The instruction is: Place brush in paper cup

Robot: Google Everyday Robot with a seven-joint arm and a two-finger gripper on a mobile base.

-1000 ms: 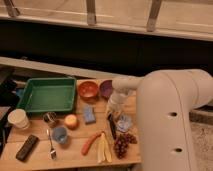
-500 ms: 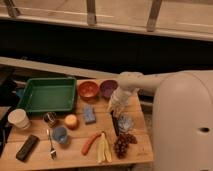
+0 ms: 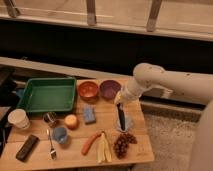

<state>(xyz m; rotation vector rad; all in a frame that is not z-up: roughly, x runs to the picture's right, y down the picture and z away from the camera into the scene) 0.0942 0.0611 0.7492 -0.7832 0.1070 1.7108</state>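
Note:
The brush (image 3: 121, 117) is a slim black stick. It stands nearly upright at the right of the table, with its lower end at a small grey-blue object (image 3: 126, 125). My gripper (image 3: 120, 103) is at the end of the white arm that reaches in from the right. It is right above the brush and shut on its top end. The off-white paper cup (image 3: 19, 119) stands upright at the far left edge of the table, far from the gripper.
A green tray (image 3: 30, 102) sits at the back left, with an orange bowl (image 3: 88, 90) and a purple bowl (image 3: 110, 89) beside it. Also on the table are a blue sponge (image 3: 90, 115), an orange fruit (image 3: 71, 121), a metal cup (image 3: 50, 119), a blue cup (image 3: 60, 134), a fork (image 3: 51, 146), a black block (image 3: 27, 147), a carrot (image 3: 91, 142), a banana (image 3: 103, 147) and grapes (image 3: 124, 144).
The bulky part of the arm has swung out to the right and uncovered the table's right side. The gripper has stayed over the same spot and moved higher.

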